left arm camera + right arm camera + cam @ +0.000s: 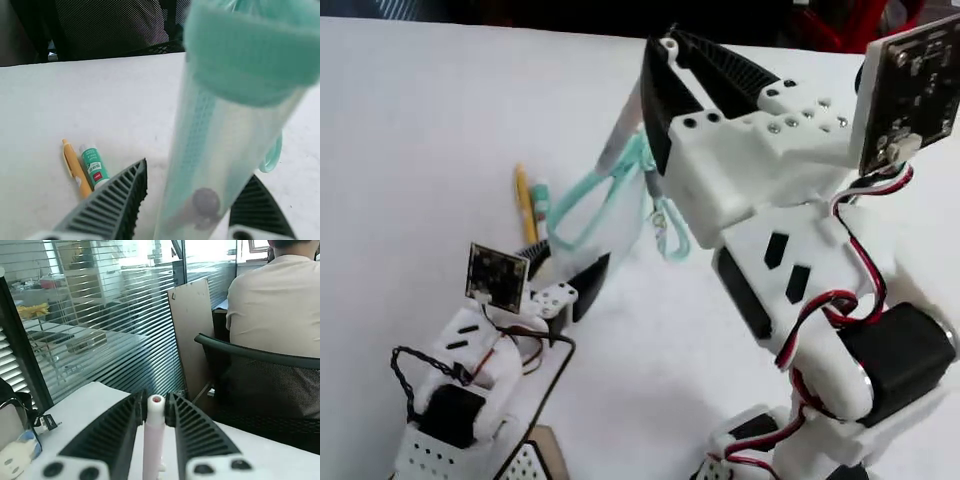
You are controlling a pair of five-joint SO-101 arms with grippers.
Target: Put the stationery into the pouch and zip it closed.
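This is an office. Beyond the white table (420,120) stands a glass partition (125,315) hung with horizontal blinds, and through it show the desks (65,335) and a cabinet (87,282) of another room. A black mesh-backed chair (260,390) sits just beside the table's far edge, and a brown board (192,335) leans against the glass.

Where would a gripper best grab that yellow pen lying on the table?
Probably mid-barrel, from straight above, jaws across its width. The yellow pen lies flat, slim and long; the green tube lies close alongside, so one jaw must slip between.
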